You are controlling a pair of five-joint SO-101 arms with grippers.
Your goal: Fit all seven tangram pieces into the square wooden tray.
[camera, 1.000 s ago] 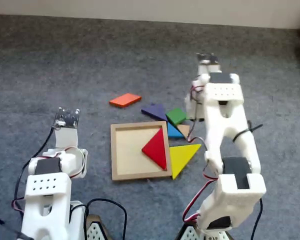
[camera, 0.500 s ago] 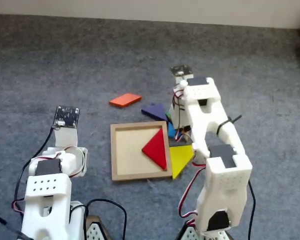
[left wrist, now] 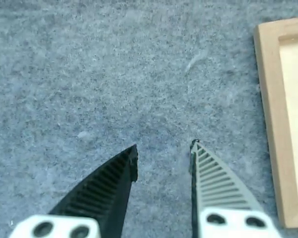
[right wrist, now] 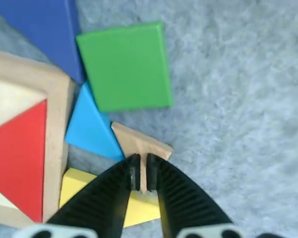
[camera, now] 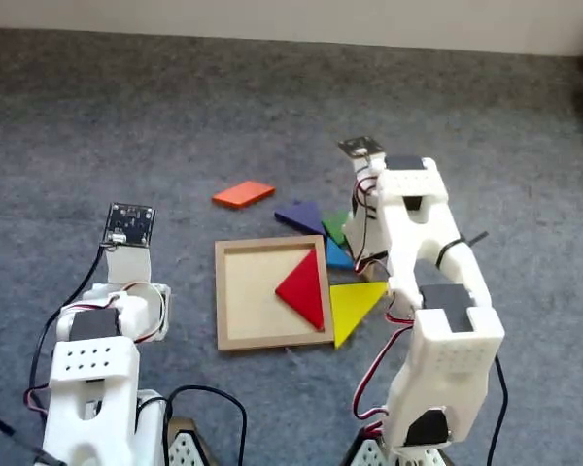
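In the high view the square wooden tray (camera: pixel 221 291) holds 1 red triangle (camera: pixel 306 286). The right arm (camera: pixel 413 209) stands over the loose pieces by the tray's far right corner, and the orange piece (camera: pixel 244 194) lies well apart. In the left wrist view the left gripper (left wrist: pixel 164 148) hangs over bare carpet (left wrist: pixel 89 74), fingers spread with nothing between them. In the right wrist view the right gripper (right wrist: pixel 143 171) is pinched on the edge of the tan triangle (right wrist: pixel 139 141). Just beyond its fingertips lie the light blue triangle (right wrist: pixel 92 129) and the green square (right wrist: pixel 124 67), and the yellow triangle (right wrist: pixel 74 186) shows beneath the fingers. I judge the lift should go straight up so the tan piece does not drag the light blue one, then over the rim to seat beside the red triangle.
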